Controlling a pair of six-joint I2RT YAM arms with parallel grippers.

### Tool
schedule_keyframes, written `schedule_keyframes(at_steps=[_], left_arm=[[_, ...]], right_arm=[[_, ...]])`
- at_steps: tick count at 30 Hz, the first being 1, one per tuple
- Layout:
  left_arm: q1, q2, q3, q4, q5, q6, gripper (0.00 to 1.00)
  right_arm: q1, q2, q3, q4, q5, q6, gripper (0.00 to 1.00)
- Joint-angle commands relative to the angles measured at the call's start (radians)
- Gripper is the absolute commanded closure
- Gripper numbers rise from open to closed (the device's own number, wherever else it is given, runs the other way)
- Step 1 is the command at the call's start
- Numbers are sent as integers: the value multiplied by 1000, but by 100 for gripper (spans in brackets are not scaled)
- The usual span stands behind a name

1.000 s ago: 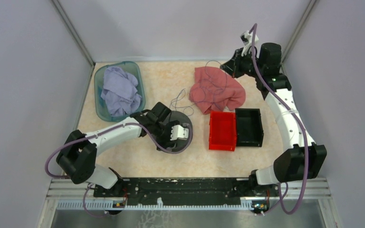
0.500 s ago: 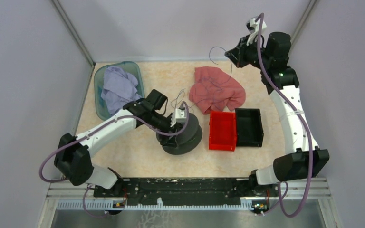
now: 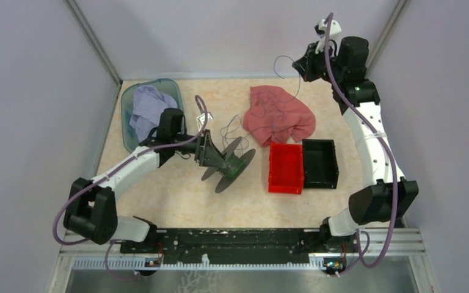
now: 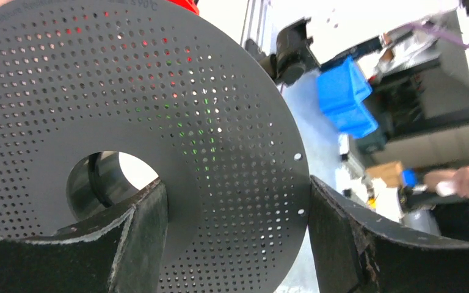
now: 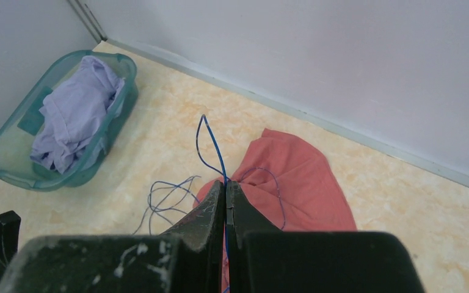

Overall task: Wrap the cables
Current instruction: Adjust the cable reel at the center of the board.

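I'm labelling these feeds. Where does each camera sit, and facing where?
Top external: above, behind the bases, facing down on the table; both arms show.
Left wrist: on the left end effector, facing the spool it grips; fingers show.
Right wrist: on the right end effector, facing down at cable, pink cloth; shut fingers show.
Shared: top and right wrist show cloth, teal basket.

Perforated grey spool (image 4: 220,152), seemingly blue cables (image 5: 220,170)

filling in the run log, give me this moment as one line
left gripper: holding large black perforated round spool, tilted | right gripper: shut on thin dark cable, raised far right
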Motion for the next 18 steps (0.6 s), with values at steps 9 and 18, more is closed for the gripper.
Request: schedule_keyframes(at_steps=[9, 18], left_arm=[[106, 52, -230, 778, 69, -718, 89], [177, 48, -334, 855, 9, -805, 91]], right_arm=[[-4, 16, 60, 34, 19, -12, 100], [-4, 40, 77, 34, 8, -15, 100]])
